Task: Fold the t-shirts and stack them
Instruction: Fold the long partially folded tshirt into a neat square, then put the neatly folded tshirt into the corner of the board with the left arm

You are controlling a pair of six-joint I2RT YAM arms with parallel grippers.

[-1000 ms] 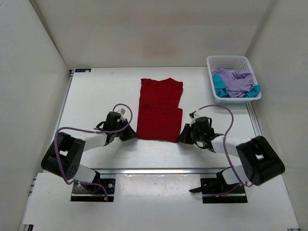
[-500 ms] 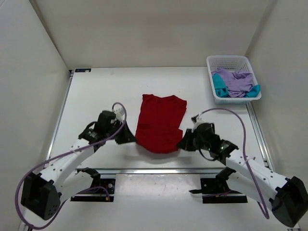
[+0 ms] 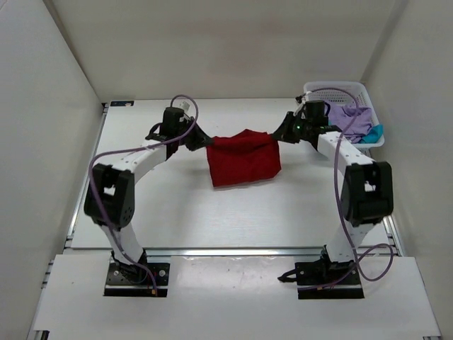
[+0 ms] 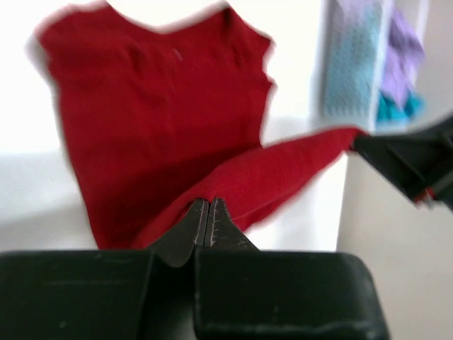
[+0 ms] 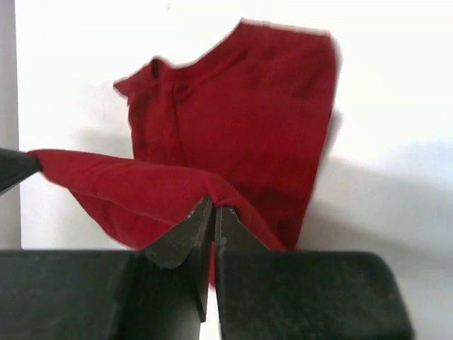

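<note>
Left gripper (image 3: 197, 139): jaws pinched together on 1 end of the raised edge of the dark red t-shirt (image 3: 243, 157); the left wrist view shows the tips closed on red cloth.
Right gripper (image 3: 281, 134): jaws likewise pinched on the other end of that edge, just left of the basket (image 3: 340, 86).
Dark red t-shirt: at the middle of the table (image 3: 156, 205), toward the far side. Its held edge is lifted and stretched between the 2 grippers, and the rest hangs down toward the near side. Both wrist views show the body with its neckline spread on the table below the raised edge.
Lavender t-shirt (image 3: 354, 119): bunched in the basket at the far right, not folded.
Teal t-shirt (image 3: 375, 132): crumpled in the same basket, partly under the lavender one.
Done so far: judging by how it hangs, 1 shirt is mid-fold; nothing is finished and no stack exists.
Left to do: lay this fold down and complete the red shirt, then take out, fold and stack the other 2, which makes 3 in the pile.
</note>
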